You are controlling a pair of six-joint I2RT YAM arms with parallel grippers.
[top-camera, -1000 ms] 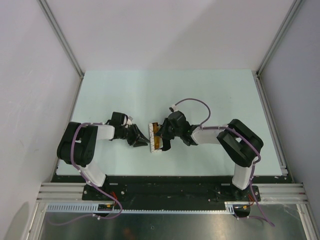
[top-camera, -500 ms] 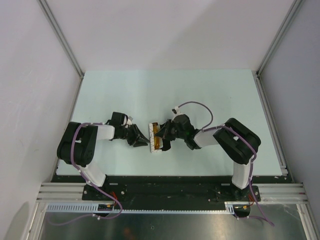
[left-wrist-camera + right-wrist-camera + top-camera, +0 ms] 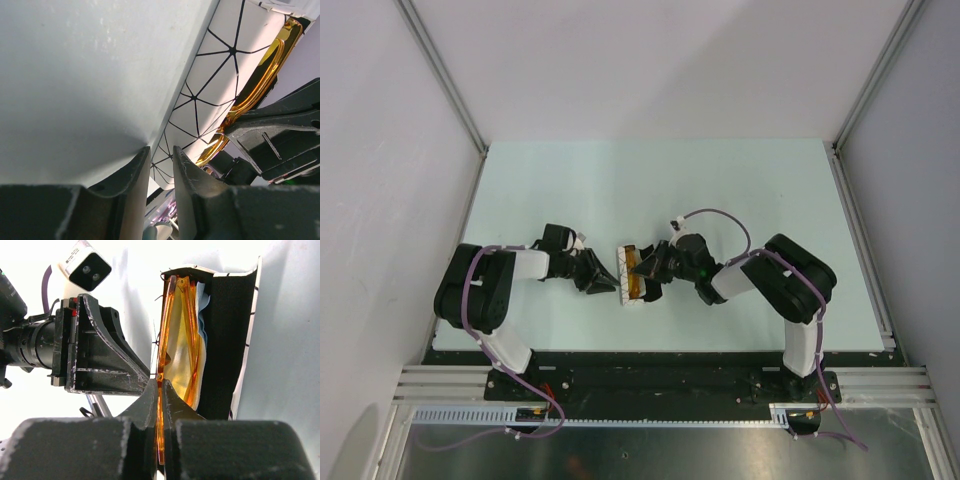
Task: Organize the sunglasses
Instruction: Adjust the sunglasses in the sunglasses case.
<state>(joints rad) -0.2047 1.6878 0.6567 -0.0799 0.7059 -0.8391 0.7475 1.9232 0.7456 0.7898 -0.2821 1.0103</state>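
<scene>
Right wrist view: the sunglasses (image 3: 180,360) stand on edge inside the open case (image 3: 222,340), near the middle of the desk (image 3: 740,190).
The right fingers (image 3: 175,402) are clenched on the amber frame's near rim. A blue cloth (image 3: 202,315) is tucked behind the lenses. The left fingers (image 3: 137,170) rest against the white case from the opposite side.

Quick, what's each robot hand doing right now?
Left gripper: partly open, resting against the side of the white case.
Right gripper: closed, pinching the sunglasses by their frame.
</scene>
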